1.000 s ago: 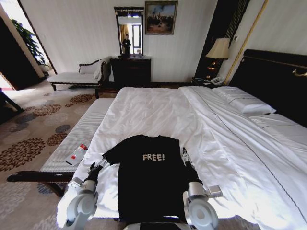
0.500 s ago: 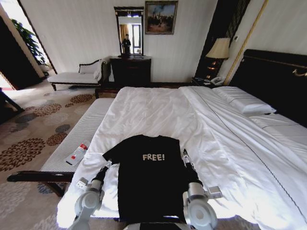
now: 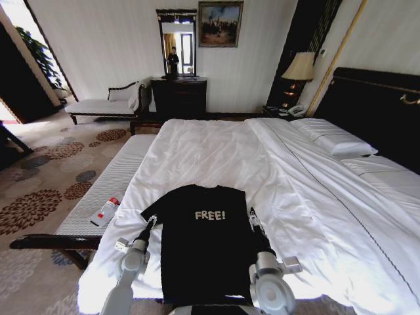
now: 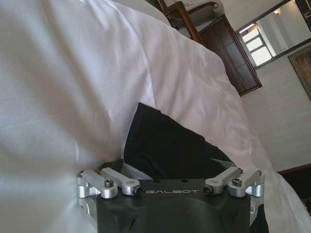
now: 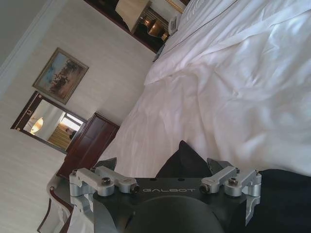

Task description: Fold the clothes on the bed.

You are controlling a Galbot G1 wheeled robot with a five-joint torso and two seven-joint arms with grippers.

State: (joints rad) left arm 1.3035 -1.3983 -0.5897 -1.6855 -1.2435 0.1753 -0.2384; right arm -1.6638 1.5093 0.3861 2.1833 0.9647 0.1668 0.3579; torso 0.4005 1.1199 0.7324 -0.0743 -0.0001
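White bedding covered the bed, and I used it as my landmark: a dark headboard stood at its far right, a lamp glowed beside that, and a dresser with a mirror sat past its far end. Along the bed's left side ran a padded bench with a small red-and-white bottle lying on it; I could not read its label.

I saw the T-shirt spread flat at the bed's near edge, chest up, with white lettering that read "FREE!". Its hem reached the near edge of the bed, and its collar pointed toward the middle of the mattress.

I had the left gripper at the shirt's left sleeve, close to the bed's left edge, where the sheet dropped toward the bench. In the left wrist view its body read "GALBOT", and black cloth lay right in front of it; I could not tell how its fingers were set.

I had the right gripper at the right sleeve, farther in on the bed, with wide bare sheet spreading off to the right of it. Its body also read "GALBOT", with the black sleeve tip just ahead; I could not tell its finger setting either.
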